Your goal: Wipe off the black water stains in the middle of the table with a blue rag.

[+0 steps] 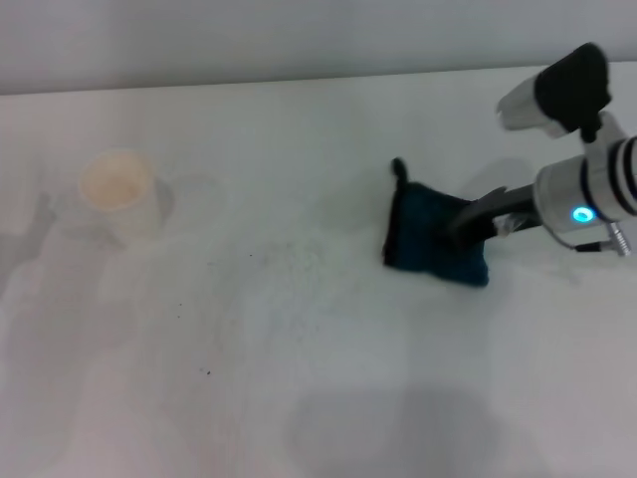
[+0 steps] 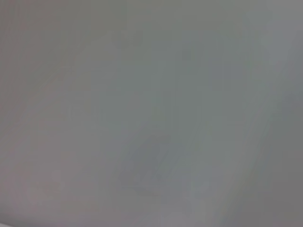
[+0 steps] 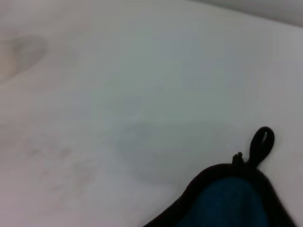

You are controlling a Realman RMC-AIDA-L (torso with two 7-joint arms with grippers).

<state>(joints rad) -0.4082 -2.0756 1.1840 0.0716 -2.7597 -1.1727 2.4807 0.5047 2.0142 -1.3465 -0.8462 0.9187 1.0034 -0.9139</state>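
The blue rag (image 1: 430,239), edged in black with a small black loop (image 1: 398,169), lies on the white table (image 1: 418,398) right of the middle. My right gripper (image 1: 470,224) reaches in from the right, its dark fingers shut on the rag's right side. The right wrist view shows the rag (image 3: 227,203) close up with its loop (image 3: 262,144). Of the black water stains, only a few tiny dark specks (image 1: 208,372) and a faint grey smear (image 1: 284,261) show left of the rag. My left gripper is out of view.
A pale translucent cup (image 1: 119,191) with a cream-coloured inside stands at the far left of the table. The table's back edge meets a grey wall (image 1: 299,40). The left wrist view holds only a plain grey surface.
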